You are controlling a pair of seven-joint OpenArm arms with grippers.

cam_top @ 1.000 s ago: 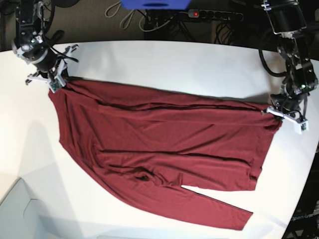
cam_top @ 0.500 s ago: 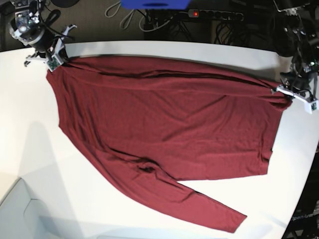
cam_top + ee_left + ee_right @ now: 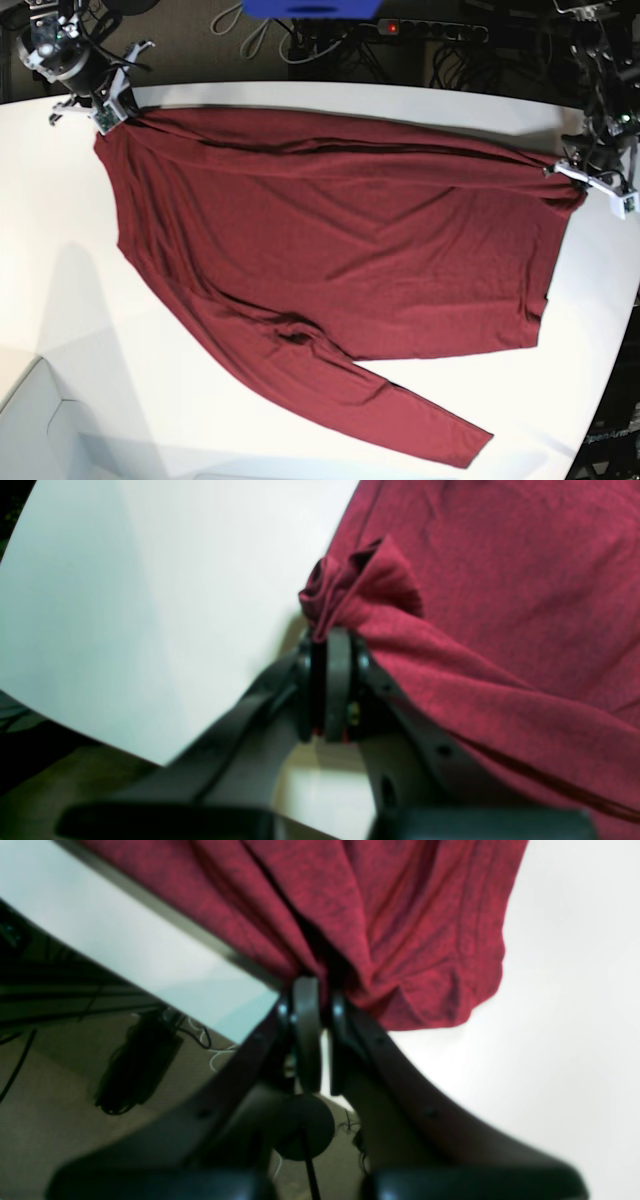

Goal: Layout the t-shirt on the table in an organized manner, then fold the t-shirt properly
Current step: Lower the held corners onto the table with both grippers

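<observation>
T-shirt (image 3: 330,250) fabric, dark red and plain, lies spread across the white desk (image 3: 60,330), covering most of its middle. Nearest the base camera, at about 5 o'clock, one long sleeve (image 3: 400,415) runs out flat toward the desk's near edge, with a small pucker of wrinkles where it meets the body. The body stretches from 9 o'clock to 3 o'clock, and long creases run along its far edge.

At 3 o'clock the left pincer (image 3: 582,178) is closed tight on a bunched corner of the shirt; its wrist view shows cloth gathered into a knot between the pressed fingers (image 3: 338,680). At 10 o'clock, near the desk's far edge, the right pincer (image 3: 112,108) is likewise clamped on the opposite corner, with folds of cloth fanning out from its fingers (image 3: 306,1030). Beyond the desk, at 12 o'clock, a power strip (image 3: 420,30) and cables lie on the dark floor.
</observation>
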